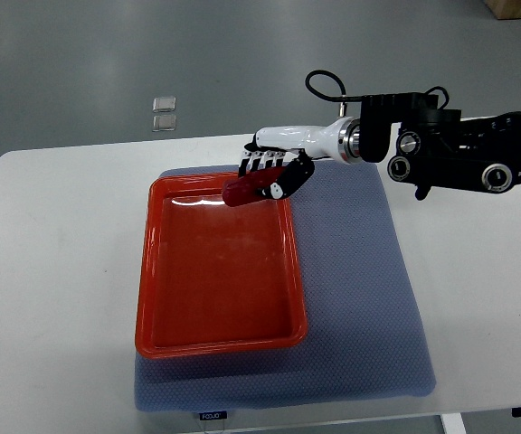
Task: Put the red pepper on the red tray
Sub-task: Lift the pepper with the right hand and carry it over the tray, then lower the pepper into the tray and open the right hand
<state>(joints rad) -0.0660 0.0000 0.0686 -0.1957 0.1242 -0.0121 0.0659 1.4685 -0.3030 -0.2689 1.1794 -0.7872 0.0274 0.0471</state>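
A red tray [219, 339] lies on a blue-grey mat in the middle of the white table. My right hand [274, 172] reaches in from the right and hovers over the tray's far right corner. Its fingers are curled around a long red pepper [247, 188], which points left over the tray's far rim, held above it. The tray's inside holds nothing else. The left arm does not show.
The blue-grey mat [360, 298] extends right of and in front of the tray. The white table [52, 298] runs out to the left and right. Two small clear squares [163, 113] lie on the grey floor beyond the table's far edge.
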